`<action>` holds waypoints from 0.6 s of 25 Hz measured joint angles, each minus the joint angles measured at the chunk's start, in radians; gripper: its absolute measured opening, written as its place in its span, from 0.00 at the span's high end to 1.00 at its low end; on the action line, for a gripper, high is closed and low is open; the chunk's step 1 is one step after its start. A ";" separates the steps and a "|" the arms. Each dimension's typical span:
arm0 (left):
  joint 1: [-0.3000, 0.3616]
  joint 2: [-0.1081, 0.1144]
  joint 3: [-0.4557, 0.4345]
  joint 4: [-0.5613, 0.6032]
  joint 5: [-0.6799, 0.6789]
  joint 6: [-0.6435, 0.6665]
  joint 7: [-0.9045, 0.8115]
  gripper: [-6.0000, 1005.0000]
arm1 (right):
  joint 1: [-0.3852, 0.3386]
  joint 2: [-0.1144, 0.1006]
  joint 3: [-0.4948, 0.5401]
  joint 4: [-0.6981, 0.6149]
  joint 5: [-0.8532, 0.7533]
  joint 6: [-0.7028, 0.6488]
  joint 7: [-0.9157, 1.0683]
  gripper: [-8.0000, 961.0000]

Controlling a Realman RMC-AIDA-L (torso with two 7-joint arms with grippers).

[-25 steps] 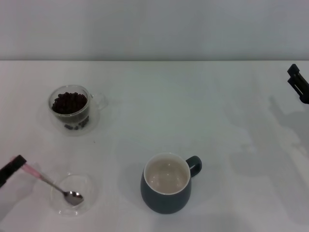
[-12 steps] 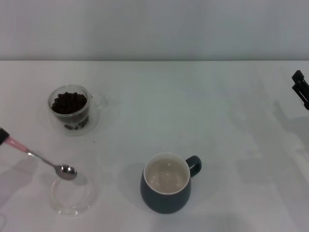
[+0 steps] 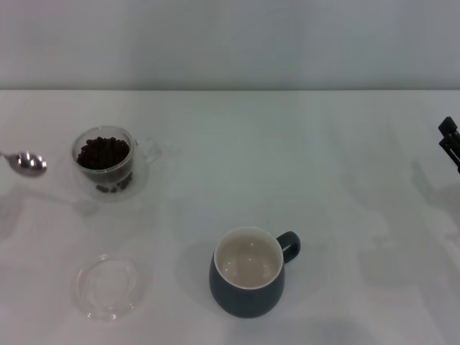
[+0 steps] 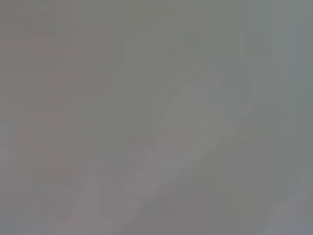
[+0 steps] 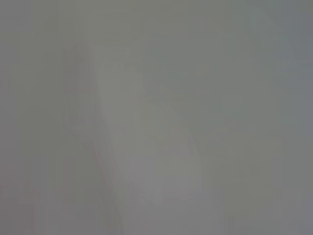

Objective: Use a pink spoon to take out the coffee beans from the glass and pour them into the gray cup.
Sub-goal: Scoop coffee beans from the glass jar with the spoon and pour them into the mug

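Noted pink spoon at the far left edge of the head view, just beside the glass on its outer side. Only the silver bowl and a stub of neck visible; handle cut off by the frame. Bowl appears raised off the worktop, level and empty. Judged held there by the left gripper, out of sight, to line up for a dip into the glass. Left grip cannot be confirmed: gripper outside the head view, and left wrist view shows nothing but flat grey.

Found coffee beans heaped inside the glass, filling the inner wall nearly to the rim, with a few more showing lower down. Glass upright, side handle turned toward the middle of the worktop, away from the spoon, so leaving the approach side free.

Found gray cup upright, well apart from the glass, nearer the robot and toward the centre; cream inside bare of beans. Transfer judged not yet begun.

Noted shallow clear dish lying flat near the front left, nothing in it.

Recorded right gripper parked at the far right edge, well apart from everything; open or closed cannot tell. Right wrist view blank grey.
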 joint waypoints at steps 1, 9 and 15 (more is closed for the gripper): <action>-0.009 0.000 -0.004 0.013 0.001 0.000 -0.006 0.86 | -0.002 0.000 -0.008 0.001 0.000 0.006 0.000 0.09; -0.148 0.036 -0.005 0.028 0.098 0.222 -0.024 0.86 | -0.013 0.001 -0.077 0.007 0.000 0.049 0.000 0.09; -0.211 0.029 -0.002 0.022 0.136 0.406 0.017 0.86 | -0.014 0.001 -0.083 0.002 -0.001 0.059 0.000 0.09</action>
